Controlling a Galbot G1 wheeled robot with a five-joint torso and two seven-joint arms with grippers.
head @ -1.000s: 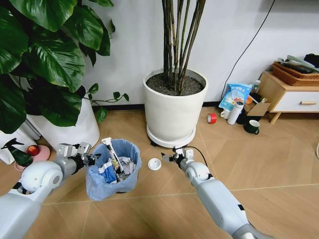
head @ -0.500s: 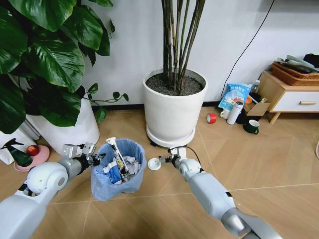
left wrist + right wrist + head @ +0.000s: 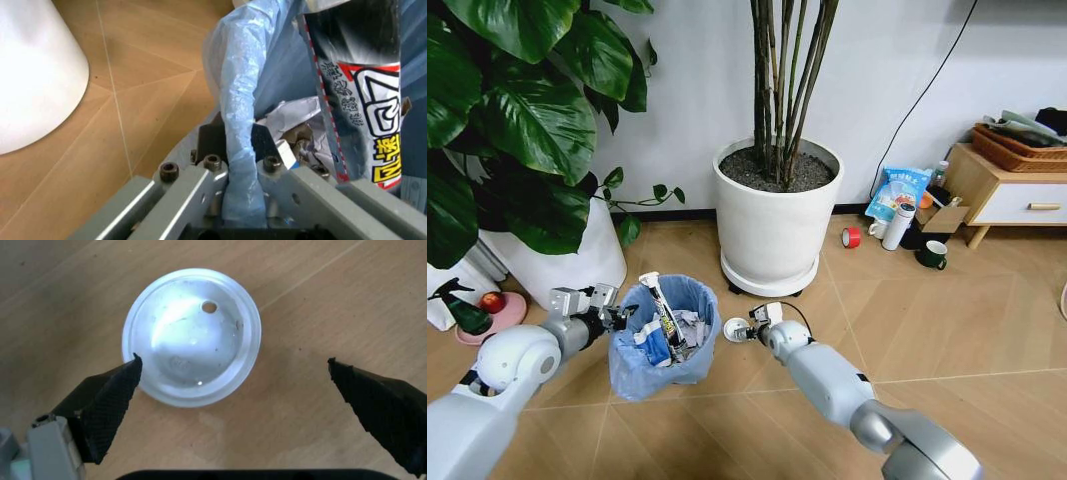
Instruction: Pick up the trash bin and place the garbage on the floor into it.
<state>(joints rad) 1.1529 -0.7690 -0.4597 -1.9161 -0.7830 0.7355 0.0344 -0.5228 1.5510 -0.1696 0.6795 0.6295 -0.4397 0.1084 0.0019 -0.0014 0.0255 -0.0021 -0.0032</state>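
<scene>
With its fingers spread wide, right gripper [image 3: 233,405]: poised low over the white lid [image 3: 192,336], one pad beside the lid's rim and the other well out over bare floor [image 3: 313,300] — nothing held yet.
Grasp advice: the lid lies flat and thin, so I judge the pads should go right down to the planks and be centred so both sides of the rim are caught; closing from here would likely only nudge it.
Left gripper [image 3: 617,318]: clamped on the bag-lined rim of the trash bin [image 3: 665,335], on the side away from the lid.
Bin: just beside the lid, already holding a tall wrapper [image 3: 657,315] and crumpled paper.
Edges: the white plant pot [image 3: 776,215] stands near the lid, on the wall side — little room there.
Open room: the floor on the near side of the lid is bare, so the short carry to the bin looks unobstructed.
</scene>
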